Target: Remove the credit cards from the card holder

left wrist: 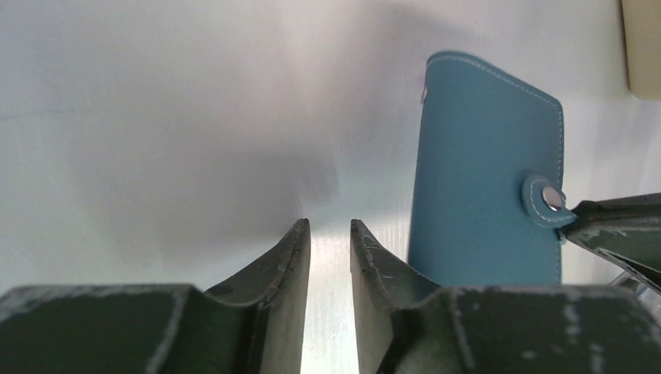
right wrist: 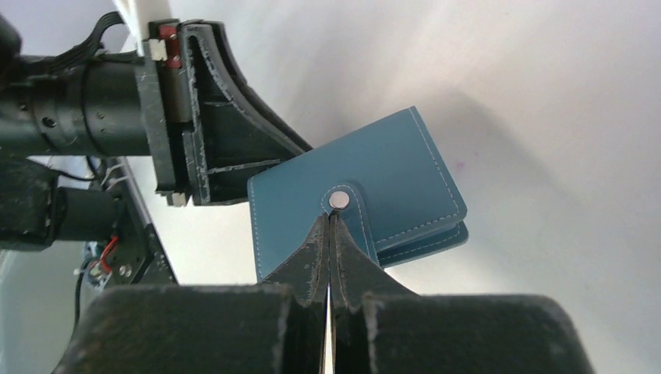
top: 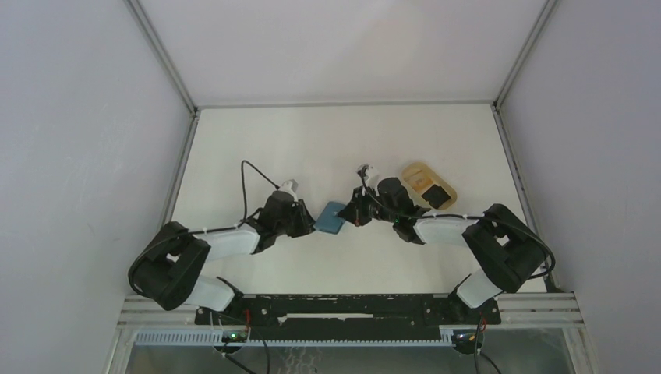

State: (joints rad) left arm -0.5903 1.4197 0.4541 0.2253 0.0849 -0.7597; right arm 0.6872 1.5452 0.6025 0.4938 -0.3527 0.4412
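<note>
A matte white table (top: 343, 140) stands boxed in by plain grey walls (top: 78, 156). The card holder (top: 333, 217) is smooth, leather-like teal with pale stitching and a round metal snap tab (right wrist: 340, 201). It is held up folded shut mid-table between the arms. The left gripper (left wrist: 329, 234), just left of it, has scuffed dark fingers slightly parted around nothing. The right gripper (right wrist: 330, 226) has its fingers pressed together at the tab's edge.

No legible text, labels, brands or nos. anywhere in any view.
</note>
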